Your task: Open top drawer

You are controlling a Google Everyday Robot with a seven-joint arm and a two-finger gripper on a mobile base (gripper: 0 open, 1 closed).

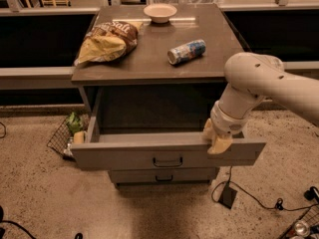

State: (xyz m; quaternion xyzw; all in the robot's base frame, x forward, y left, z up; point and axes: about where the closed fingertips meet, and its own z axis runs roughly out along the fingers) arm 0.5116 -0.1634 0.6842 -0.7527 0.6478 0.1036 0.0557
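Observation:
The top drawer (124, 157) is the wide grey-brown front with a small dark bar handle (168, 161) at its centre. It stands pulled well out of the cabinet, and its deep box is open to view behind the front. My gripper (218, 142) sits at the top edge of the drawer front near its right end, right of the handle and against the panel. The white arm (259, 78) reaches in from the right. A shorter, narrower drawer front (164, 177) shows below, closed.
On the cabinet top (149, 59) lie a chip bag (107, 41), a can on its side (186, 51) and a small bowl (160, 12). A wire basket (67, 136) stands on the floor at left. A cable and black box (228, 195) lie at right.

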